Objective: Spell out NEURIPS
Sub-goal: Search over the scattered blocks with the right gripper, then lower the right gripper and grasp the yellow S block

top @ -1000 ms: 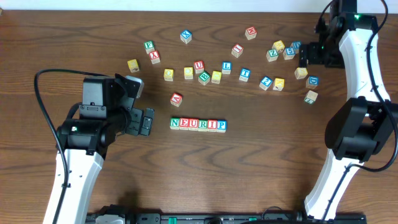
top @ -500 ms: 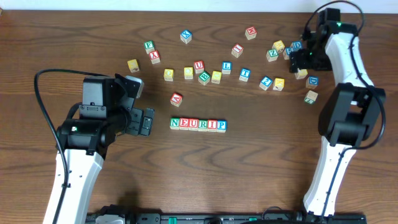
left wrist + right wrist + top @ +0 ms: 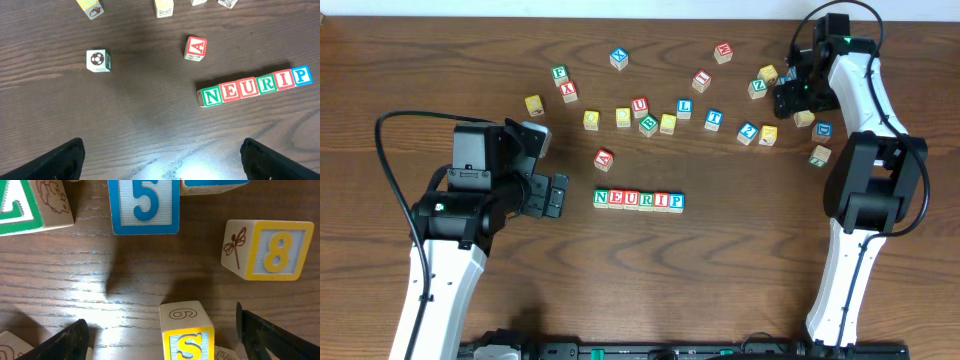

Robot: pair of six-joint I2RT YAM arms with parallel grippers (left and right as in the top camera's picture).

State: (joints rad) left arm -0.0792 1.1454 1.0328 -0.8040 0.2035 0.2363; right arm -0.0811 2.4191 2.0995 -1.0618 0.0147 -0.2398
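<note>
Your left fingers (image 3: 55,162) hang wide apart near the NEURIP row (image 3: 638,200); your right fingers (image 3: 280,342) stand apart, straddling the yellow S cube (image 3: 187,335).

the row of cubes (image 3: 255,86) on the surface (image 3: 125,125) reads n, e, u, r, i, p from left to right, the p in blue. in the left wrist view, a lone cube (image 3: 195,48) above the row's left end shows a red a. in the right wrist view, a blue-framed cube (image 3: 144,205) carries a 5, a yellow-framed cube (image 3: 276,250) an 8, and the yellow-faced cube (image 3: 188,342) an s, with an outlined 6 or 9 on its adjoining side. from overhead, the l cube (image 3: 684,106) and t cube (image 3: 714,118) read in blue, and the x cube (image 3: 568,91) in blue.
</note>
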